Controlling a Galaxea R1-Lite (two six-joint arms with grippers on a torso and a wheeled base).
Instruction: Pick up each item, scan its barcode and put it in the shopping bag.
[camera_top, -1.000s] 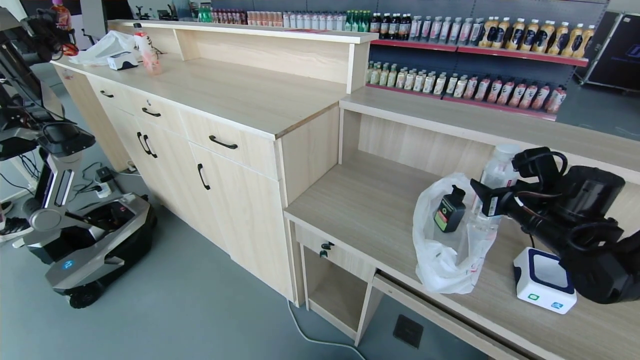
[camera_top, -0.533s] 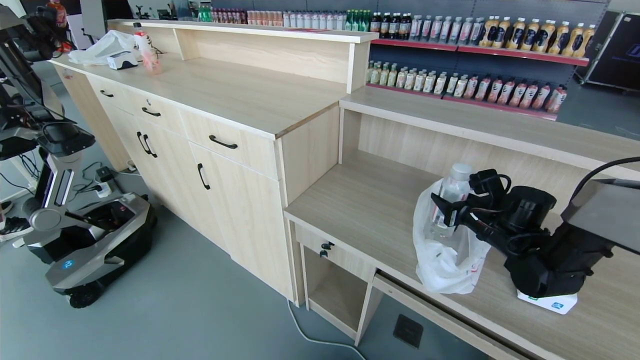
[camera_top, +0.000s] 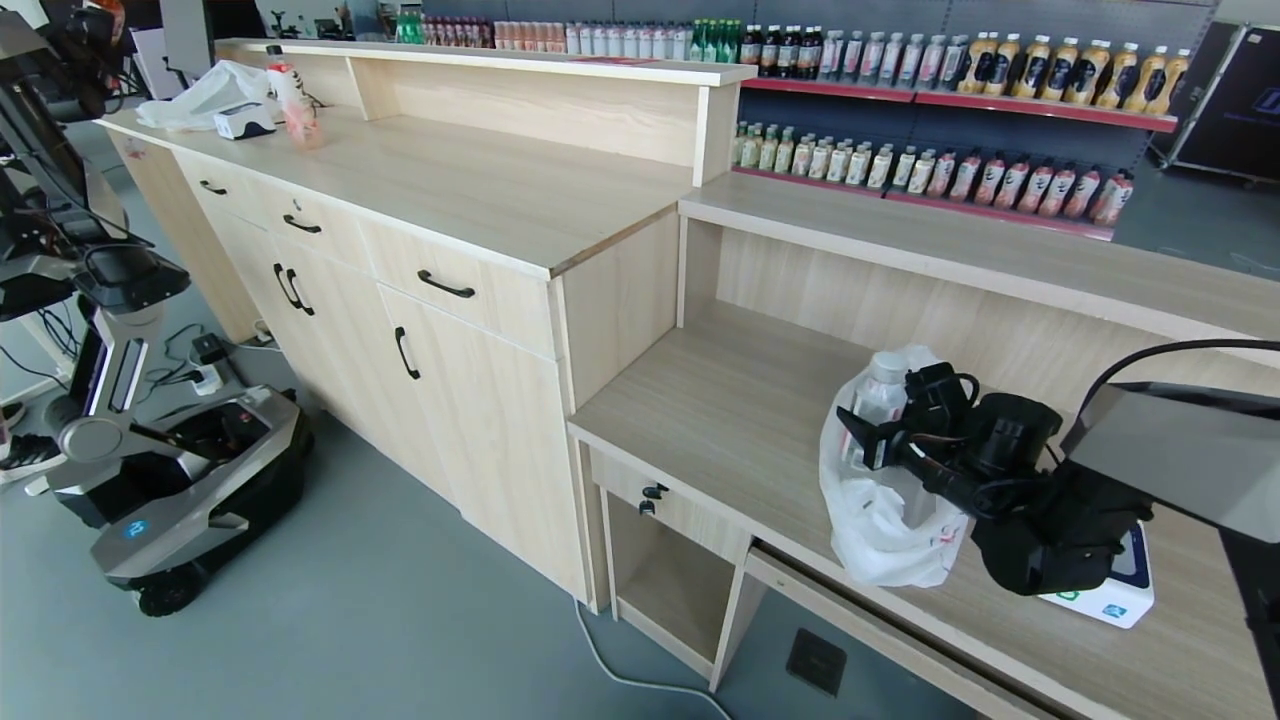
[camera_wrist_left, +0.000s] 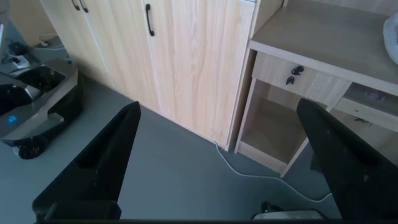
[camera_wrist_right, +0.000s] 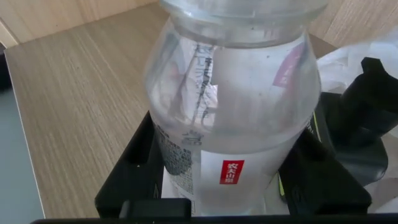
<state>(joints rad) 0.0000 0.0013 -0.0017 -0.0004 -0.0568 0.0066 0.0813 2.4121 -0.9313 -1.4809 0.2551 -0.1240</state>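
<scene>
My right gripper (camera_top: 872, 438) is shut on a clear water bottle (camera_top: 878, 392), holding it upright in the mouth of the white shopping bag (camera_top: 880, 530) on the lower counter (camera_top: 720, 410). In the right wrist view the water bottle (camera_wrist_right: 236, 106), with its small red label, sits between the black fingers (camera_wrist_right: 134, 180) of the right gripper (camera_wrist_right: 230, 186). A dark bottle (camera_wrist_right: 367, 124) lies inside the shopping bag (camera_wrist_right: 367, 53) beside it. The white scanner (camera_top: 1110, 598) stands behind the arm, partly hidden. My left gripper (camera_wrist_left: 217, 168) hangs open over the floor with nothing between its fingers.
A taller cabinet counter (camera_top: 480, 190) adjoins the lower one on the left, with another bag, scanner and bottle at its far end (camera_top: 240, 100). Drink shelves (camera_top: 950, 120) line the back. Another robot (camera_top: 150, 480) stands on the floor at left. A cable (camera_top: 640, 670) trails under the counter.
My right gripper has carried the water bottle leftward and down, from beside the bag into its mouth. The scanner's top shows again as the arm shifts.
</scene>
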